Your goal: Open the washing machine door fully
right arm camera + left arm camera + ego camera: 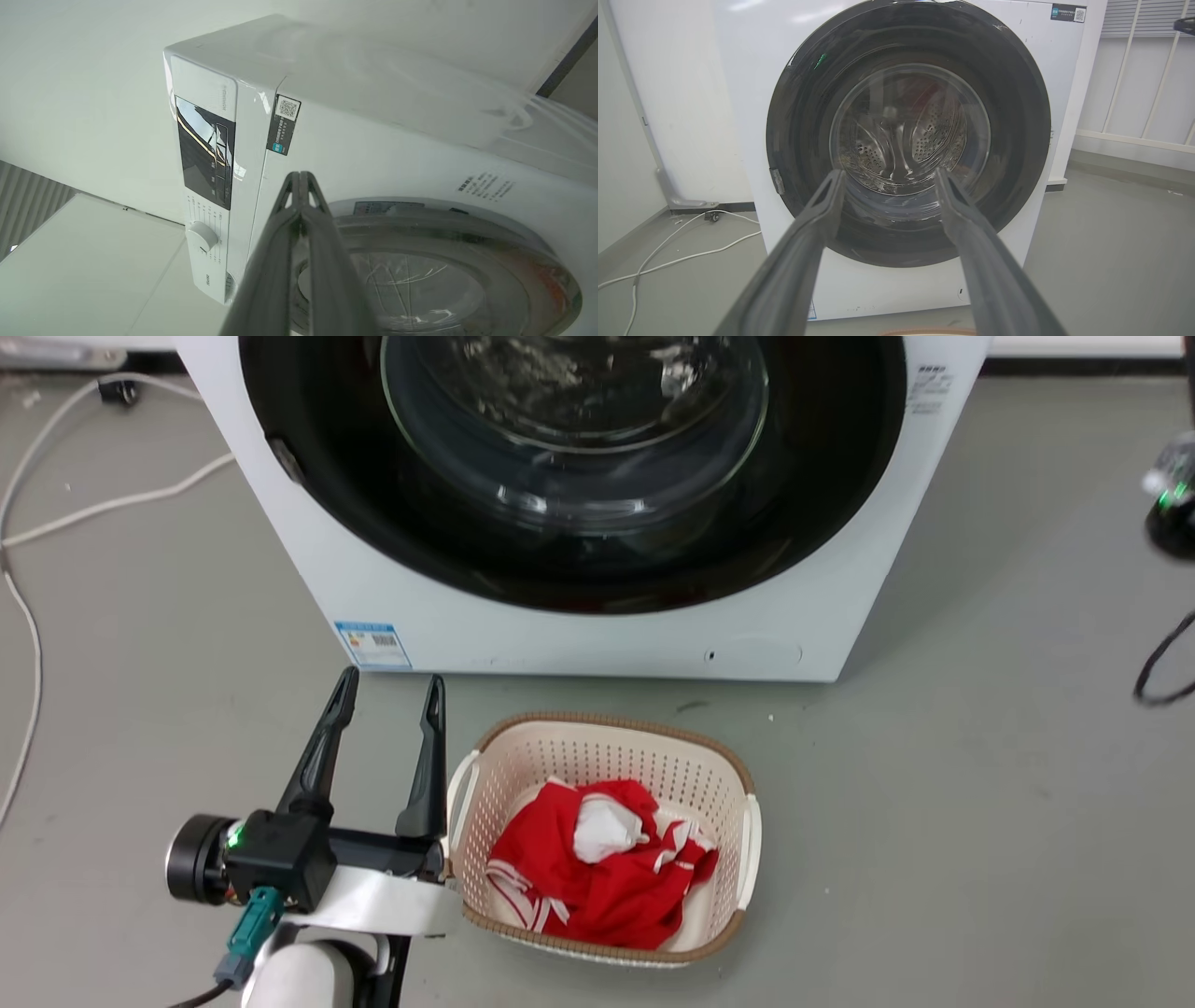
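Note:
The washing machine door (pixel 822 476) is a wide glossy black ring around a bulging glass centre, and it lies flat against the white machine front. In the left wrist view the door (pixel 1017 116) faces me squarely, with the steel drum behind its glass. My left gripper (pixel 390 683) is open and empty, at door height in front of the machine, its fingers pointing at the door. The left gripper (pixel 889 175) stands short of the door and does not touch it. My right gripper (pixel 299 176) is shut on nothing, off to the right of the machine.
A cream basket (pixel 738 775) holding red cloth (pixel 597 887) stands on the grey floor right of my left gripper. White cables (pixel 121 499) trail on the floor at the left. A black cable (pixel 1158 663) hangs at the right edge. The control panel (pixel 205 154) has a white knob (pixel 202 235).

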Controlling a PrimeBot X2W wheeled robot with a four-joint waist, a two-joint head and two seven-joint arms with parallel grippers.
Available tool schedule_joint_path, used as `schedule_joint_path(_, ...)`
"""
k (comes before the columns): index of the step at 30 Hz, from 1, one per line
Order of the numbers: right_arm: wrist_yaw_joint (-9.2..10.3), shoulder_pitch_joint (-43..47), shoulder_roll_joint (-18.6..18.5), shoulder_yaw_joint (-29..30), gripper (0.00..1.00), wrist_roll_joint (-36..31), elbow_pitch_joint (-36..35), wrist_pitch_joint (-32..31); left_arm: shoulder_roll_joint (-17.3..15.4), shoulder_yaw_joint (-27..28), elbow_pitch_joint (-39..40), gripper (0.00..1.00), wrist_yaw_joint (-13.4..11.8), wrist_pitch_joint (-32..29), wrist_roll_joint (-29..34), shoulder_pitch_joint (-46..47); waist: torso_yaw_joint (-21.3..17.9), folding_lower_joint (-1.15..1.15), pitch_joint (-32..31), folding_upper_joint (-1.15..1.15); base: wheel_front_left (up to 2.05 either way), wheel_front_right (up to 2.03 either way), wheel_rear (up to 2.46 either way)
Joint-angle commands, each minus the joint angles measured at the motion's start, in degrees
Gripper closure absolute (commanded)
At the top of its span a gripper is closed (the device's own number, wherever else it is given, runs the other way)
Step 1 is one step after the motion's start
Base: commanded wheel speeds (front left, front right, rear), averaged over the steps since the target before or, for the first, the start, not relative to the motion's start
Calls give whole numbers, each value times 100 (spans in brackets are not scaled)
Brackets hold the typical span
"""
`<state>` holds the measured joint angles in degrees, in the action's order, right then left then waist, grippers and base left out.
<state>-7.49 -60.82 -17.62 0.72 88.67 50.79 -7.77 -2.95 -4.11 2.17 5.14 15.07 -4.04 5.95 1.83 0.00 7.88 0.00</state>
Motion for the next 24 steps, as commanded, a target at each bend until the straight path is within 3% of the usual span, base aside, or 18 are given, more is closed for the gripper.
schedule_joint_path(1, 0, -92, -51, -16, 100, -33, 50, -29, 8, -5, 23, 0, 27, 14, 26, 71, 23, 0, 127, 0, 0, 0, 0)
schedule_joint_path(12, 0, -1857, -178, -786, 100, -707, 1157, -1076, 8, -86, 224, 0, 76, 14, 74, 644, 119, 0, 1142, 0, 0, 0, 0)
schedule_joint_path(24, 0, -2576, -53, -1029, 100, -947, 1640, -1600, 9, -221, 393, 0, -1, 14, -70, 864, 276, 0, 1749, 0, 0, 0, 0)
